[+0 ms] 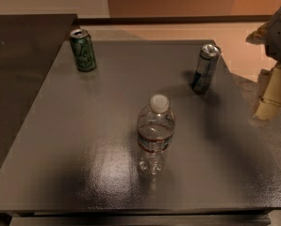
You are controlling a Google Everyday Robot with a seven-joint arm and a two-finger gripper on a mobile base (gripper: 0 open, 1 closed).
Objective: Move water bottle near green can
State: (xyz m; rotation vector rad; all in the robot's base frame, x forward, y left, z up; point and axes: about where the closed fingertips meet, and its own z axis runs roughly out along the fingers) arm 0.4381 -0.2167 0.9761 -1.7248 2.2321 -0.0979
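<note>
1. Well, the water bottle [155,134] stands upright near the middle of the dark grey table [74,140], a little toward the front edge. Its white cap is on and a thin red band runs around its body.
2. The green can [83,50] stands upright at the far left corner of the table, well apart from the water bottle.
3. A taller, slimmer silver-and-blue can [206,68] stands upright toward the far right side. It is nearer to the water bottle than the green can is, yet clearly apart from it.
4. The pincer [271,98] hangs beyond the right edge of the table, out over the floor. It is pale, points downward, and is well apart from the water bottle and both cans.
5. The pincer is fully open.
6. A darker surface [18,79] lies just beside the table on its left.
</note>
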